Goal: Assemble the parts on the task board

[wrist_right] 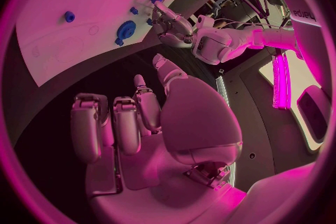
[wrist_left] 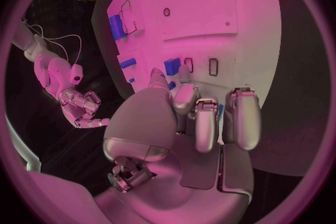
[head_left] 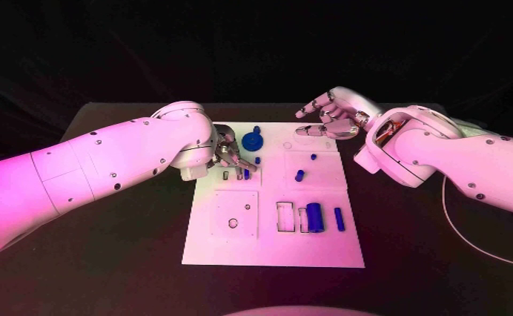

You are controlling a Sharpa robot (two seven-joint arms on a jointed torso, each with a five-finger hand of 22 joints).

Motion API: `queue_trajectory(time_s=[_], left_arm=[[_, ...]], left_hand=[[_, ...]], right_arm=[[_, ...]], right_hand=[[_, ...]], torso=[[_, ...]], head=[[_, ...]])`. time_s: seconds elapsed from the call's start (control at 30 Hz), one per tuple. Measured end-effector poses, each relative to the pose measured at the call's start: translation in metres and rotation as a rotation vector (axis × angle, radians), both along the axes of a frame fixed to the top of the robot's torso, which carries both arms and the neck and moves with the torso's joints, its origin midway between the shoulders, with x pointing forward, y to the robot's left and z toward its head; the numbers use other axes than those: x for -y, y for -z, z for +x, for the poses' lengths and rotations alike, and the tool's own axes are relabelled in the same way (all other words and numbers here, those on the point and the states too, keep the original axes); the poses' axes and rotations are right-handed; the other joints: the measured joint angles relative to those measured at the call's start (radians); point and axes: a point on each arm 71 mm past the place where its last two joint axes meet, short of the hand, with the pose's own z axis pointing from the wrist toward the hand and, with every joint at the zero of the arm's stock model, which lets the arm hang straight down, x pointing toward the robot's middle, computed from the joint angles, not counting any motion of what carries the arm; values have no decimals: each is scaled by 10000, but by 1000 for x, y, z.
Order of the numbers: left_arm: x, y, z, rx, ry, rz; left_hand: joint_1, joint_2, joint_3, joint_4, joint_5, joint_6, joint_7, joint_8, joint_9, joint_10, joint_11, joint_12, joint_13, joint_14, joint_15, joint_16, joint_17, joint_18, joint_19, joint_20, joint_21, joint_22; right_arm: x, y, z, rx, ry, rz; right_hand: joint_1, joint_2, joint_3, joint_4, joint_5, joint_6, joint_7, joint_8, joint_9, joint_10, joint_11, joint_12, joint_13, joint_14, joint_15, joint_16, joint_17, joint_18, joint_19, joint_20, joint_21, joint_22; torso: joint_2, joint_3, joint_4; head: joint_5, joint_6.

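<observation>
The left hand point(head_left: 227, 154) is hovering over the task board's point(head_left: 321, 249) far-left slots, fingers curled with nothing visibly held (fingertips hiding a small blue part point(wrist_left: 172, 65)). The right hand point(head_left: 331, 117) is hanging loosely curled, empty, beyond the far-right corner. A blue cylinder point(head_left: 314, 216) is lying near-right. Black table point(head_left: 128, 257).

Pink-magenta light washes the whole scene, falling brightest on the flat white rectangular task board point(head_left: 273, 236) and the glossy white plastic arms, while the black table point(head_left: 428, 257) and the background stay nearly black. In the 2 wrist views the fisheye lens bends the board's straight edges and darkens the circle's rim. A bright magenta strip point(wrist_right: 282, 79) glares in the right wrist view, and the nearby silver fingers point(wrist_right: 126, 123) look soft.
</observation>
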Motion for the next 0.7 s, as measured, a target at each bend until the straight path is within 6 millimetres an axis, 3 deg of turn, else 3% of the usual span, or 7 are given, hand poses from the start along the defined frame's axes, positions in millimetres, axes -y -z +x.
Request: queue_trajectory(time_s=[0.23,0.37,0.7], left_arm=[[1,1,1,-80,87,89],[2,1,1,-94,96,114],[3,3,3,-115,83,164]], left_hand=[[211,69,45,-44,0,-73,0,101,149,0,0,0,-1,0,0,0,0,1,0,0,36,-1],[436,247,155,-154,0,-128,-17,144,255,-1,0,0,22,0,0,0,-1,2,0,0,36,-1],[538,275,178,-177,0,-145,0,155,321,-2,1,0,40,0,0,0,7,1,0,0,36,-2]], right_arm=[[0,0,1,-27,14,-19],[0,1,1,-38,14,-25],[-1,1,1,-71,-8,-38]], right_hand=[[0,0,0,0,38,0,0,0,-1,0,0,0,-1,0,0,0,-1,0,0,0,0,-1],[0,0,0,0,38,0,0,0,-1,0,0,0,-1,0,0,0,-1,0,0,0,0,-1],[0,0,0,0,76,0,0,0,-3,0,0,0,-2,0,0,0,-2,0,0,0,0,-2]], torso=[[0,0,-1],[0,0,-1],[0,-2,-2]], head=[[9,-19],[10,-33],[3,-56]])
